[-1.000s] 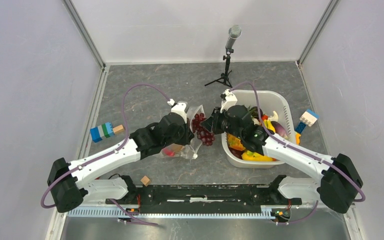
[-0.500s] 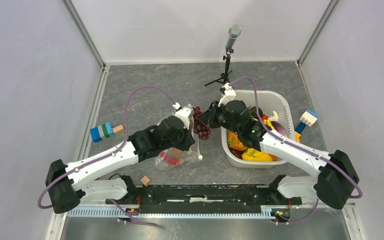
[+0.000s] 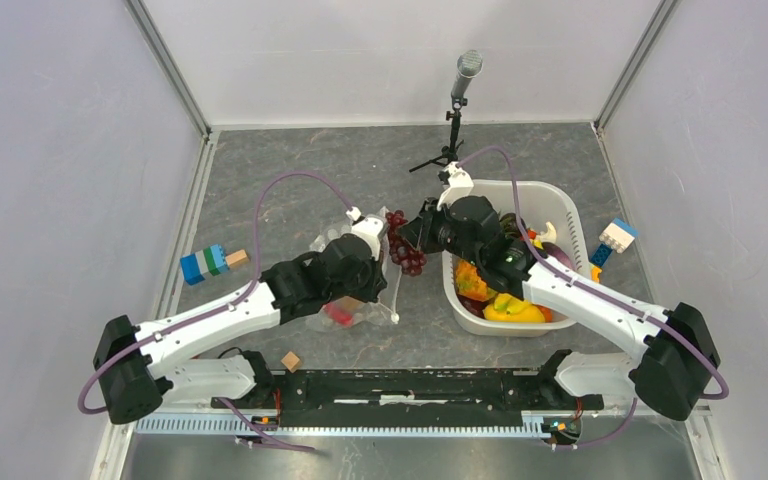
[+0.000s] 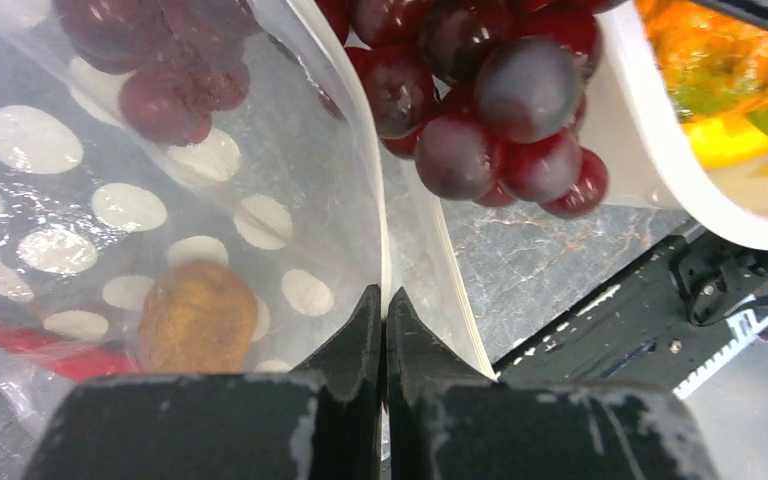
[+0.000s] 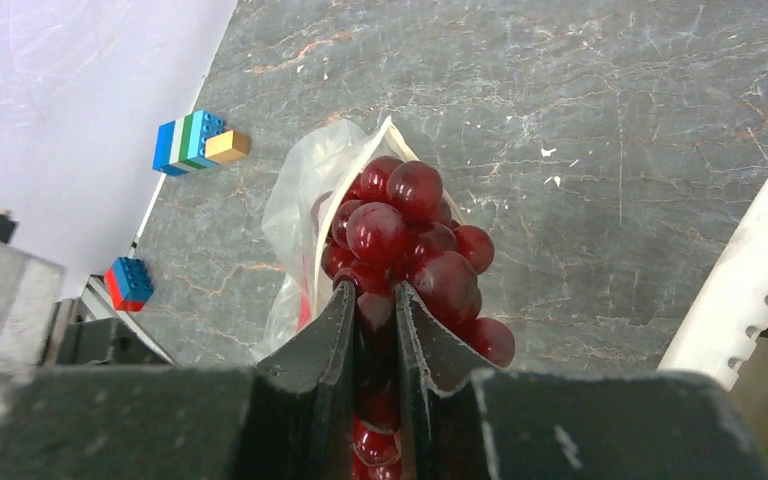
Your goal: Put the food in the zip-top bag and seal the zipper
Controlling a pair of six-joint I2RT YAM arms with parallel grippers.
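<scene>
white plastic basket [image 3: 563, 197] holds most of the food [image 3: 505, 308], so by my reading the bulk of the packing is left. just left of the basket the clear dotted zip-top bag [image 4: 160, 200] sags with its mouth toward the basket, the left gripper [image 4: 382, 310] pinched shut on one lip, and only a red piece [image 4: 20, 345], a brown piece [image 4: 195, 315] and part of the grape bunch show inside. purple grapes [image 5: 400, 230], clamped in the right gripper [image 5: 372, 300], hang at that mouth between bag and basket, not released, and the zipper [image 4: 381, 250] is unsealed.
</scene>
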